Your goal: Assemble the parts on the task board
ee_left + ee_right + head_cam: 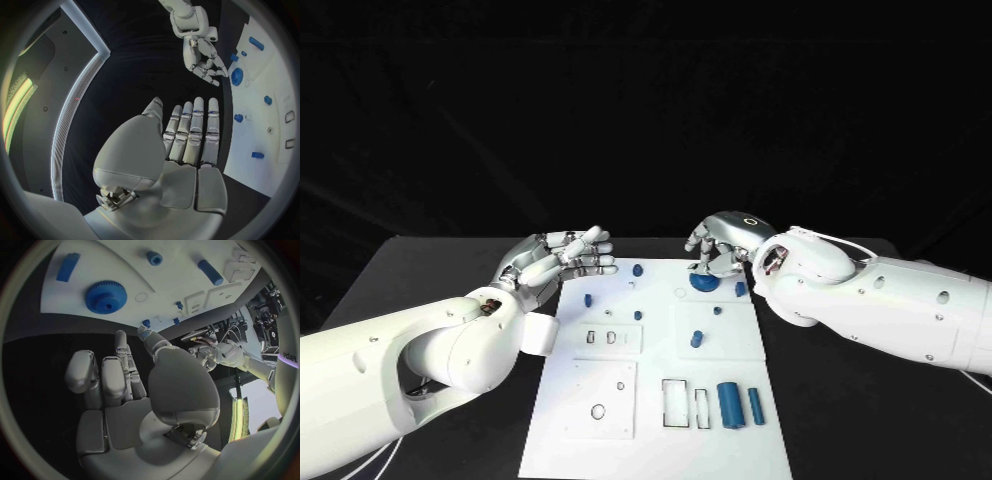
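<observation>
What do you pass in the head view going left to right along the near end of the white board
Small ring outline → tall rectangular slot → narrow slot → thick blue cylinder → thin blue rod, all on the task board.

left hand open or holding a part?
Open: the left hand shows a bare palm with fingers extended side by side, nothing in it, beside the task board.

The head view looks down on the task board (653, 400) from above; each wrist view sits close behind its own hand — all three share the board's far end.
</observation>
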Controlling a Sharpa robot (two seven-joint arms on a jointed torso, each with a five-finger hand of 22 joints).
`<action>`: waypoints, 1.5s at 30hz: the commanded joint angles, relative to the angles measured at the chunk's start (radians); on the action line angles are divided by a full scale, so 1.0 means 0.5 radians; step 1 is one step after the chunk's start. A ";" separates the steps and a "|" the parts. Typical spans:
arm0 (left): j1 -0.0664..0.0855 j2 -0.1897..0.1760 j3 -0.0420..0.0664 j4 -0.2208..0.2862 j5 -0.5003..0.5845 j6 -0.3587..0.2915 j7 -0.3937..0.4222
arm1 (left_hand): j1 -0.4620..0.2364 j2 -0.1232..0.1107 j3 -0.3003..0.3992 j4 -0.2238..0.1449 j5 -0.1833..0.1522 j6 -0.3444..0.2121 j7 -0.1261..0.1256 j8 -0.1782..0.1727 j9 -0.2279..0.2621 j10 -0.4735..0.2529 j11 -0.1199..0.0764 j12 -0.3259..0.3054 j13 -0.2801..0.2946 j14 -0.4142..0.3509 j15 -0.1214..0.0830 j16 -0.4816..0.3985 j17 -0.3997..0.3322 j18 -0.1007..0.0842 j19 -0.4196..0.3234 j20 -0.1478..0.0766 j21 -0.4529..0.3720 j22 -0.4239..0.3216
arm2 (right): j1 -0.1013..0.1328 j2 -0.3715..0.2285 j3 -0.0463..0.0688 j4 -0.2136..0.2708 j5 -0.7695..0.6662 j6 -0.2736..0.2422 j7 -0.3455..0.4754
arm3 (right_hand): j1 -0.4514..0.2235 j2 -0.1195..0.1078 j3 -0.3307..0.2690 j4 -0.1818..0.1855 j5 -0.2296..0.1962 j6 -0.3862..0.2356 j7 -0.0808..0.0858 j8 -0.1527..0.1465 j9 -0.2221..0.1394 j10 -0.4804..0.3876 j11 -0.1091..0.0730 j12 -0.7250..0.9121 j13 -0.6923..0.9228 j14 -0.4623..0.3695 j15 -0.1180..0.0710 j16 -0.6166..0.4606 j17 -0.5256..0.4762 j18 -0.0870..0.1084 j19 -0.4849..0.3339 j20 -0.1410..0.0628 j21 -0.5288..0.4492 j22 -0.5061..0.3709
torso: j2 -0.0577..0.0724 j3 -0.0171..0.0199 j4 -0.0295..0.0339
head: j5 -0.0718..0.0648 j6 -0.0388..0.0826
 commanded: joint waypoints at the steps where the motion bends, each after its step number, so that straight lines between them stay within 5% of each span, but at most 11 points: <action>1: 0.003 0.004 0.001 -0.009 -0.001 0.042 0.004 | 0.011 0.008 -0.005 -0.005 0.002 0.004 0.011 -0.014 -0.002 -0.001 0.014 -0.014 -0.002 -0.005 0.015 -0.008 0.003 0.024 0.003 0.001 0.002 -0.003 | 0.005 -0.026 0.001 -0.002 0.099 0.199 -0.091 | 0.103 -0.029 -0.253 0.033 0.103 -0.072 -0.042 0.128 0.056 -0.381 -0.030 0.866 0.775 0.072 -0.048 0.141 0.176 -0.026 0.042 -0.031 0.038 0.071 | -0.014 0.0033 -0.013 | -0.009 -0.001; 2: 0.003 0.004 0.001 -0.013 -0.001 0.043 0.004 | 0.011 0.008 -0.005 -0.005 0.002 0.004 0.011 -0.014 -0.002 -0.001 0.014 -0.014 -0.002 -0.005 0.015 -0.008 0.003 0.024 0.003 0.001 0.002 -0.003 | 0.006 -0.032 0.001 -0.010 0.095 0.217 -0.097 | 0.059 0.037 -0.274 0.091 0.085 -0.094 -0.024 0.142 0.061 -0.294 -0.021 1.135 1.059 0.079 -0.031 0.184 0.250 -0.028 0.052 -0.035 0.048 0.090 | -0.015 0.0048 -0.013 | -0.010 -0.003; 3: 0.003 0.004 0.001 -0.017 -0.001 0.044 0.003 | 0.011 0.008 -0.005 -0.005 0.002 0.004 0.011 -0.014 -0.002 -0.001 0.014 -0.014 -0.002 -0.005 0.015 -0.008 0.003 0.024 0.003 0.001 0.002 -0.003 | 0.007 -0.038 0.001 -0.020 0.091 0.233 -0.109 | 0.064 0.050 -0.295 0.109 0.067 -0.119 -0.014 0.163 0.069 -0.172 -0.010 1.370 1.306 0.089 -0.015 0.231 0.328 -0.029 0.060 -0.023 0.054 0.106 | -0.015 0.0051 -0.014 | -0.010 -0.004; 10: 0.003 0.005 0.001 -0.029 -0.001 0.050 -0.003 | 0.017 0.011 -0.002 -0.007 0.002 0.005 0.010 -0.016 -0.001 -0.001 0.014 -0.018 -0.002 -0.010 0.017 -0.014 0.003 0.023 0.000 0.002 0.001 -0.005 | 0.007 -0.034 0.002 -0.085 0.130 0.280 -0.171 | 0.098 0.074 -0.398 0.179 0.067 -0.215 0.000 0.286 0.109 0.054 0.008 1.883 1.882 0.132 0.003 0.406 0.608 -0.037 0.099 0.003 0.085 0.174 | -0.015 0.0043 -0.015 | -0.011 -0.014; 15: 0.003 0.005 0.001 -0.034 -0.001 0.052 -0.005 | 0.017 0.011 -0.002 -0.007 0.002 0.005 0.010 -0.017 -0.001 -0.001 0.014 -0.019 -0.002 -0.010 0.017 -0.015 0.002 0.023 -0.001 0.002 0.001 -0.005 | -0.001 -0.004 0.002 -0.119 0.145 0.297 -0.189 | 0.126 0.087 -0.471 0.222 0.076 -0.309 0.022 0.366 0.130 0.383 0.031 2.239 2.340 0.197 0.027 0.599 0.964 -0.066 0.190 0.024 0.183 0.320 | -0.011 0.0051 -0.016 | -0.013 -0.015; 45: 0.002 0.019 0.001 -0.074 -0.001 0.055 -0.013 | 0.018 0.013 -0.002 -0.008 0.002 0.005 0.011 -0.019 -0.001 -0.001 0.015 -0.022 -0.002 -0.013 0.018 -0.019 0.002 0.023 -0.003 0.003 0.000 -0.006 | -0.063 0.105 0.001 -0.216 0.176 0.333 -0.142 | 0.136 0.123 -0.511 0.268 0.093 -0.366 0.035 0.437 0.142 0.426 0.047 2.287 2.407 0.209 0.044 0.626 1.020 -0.077 0.223 0.043 0.223 0.385 | -0.013 0.0050 -0.012 | -0.044 -0.062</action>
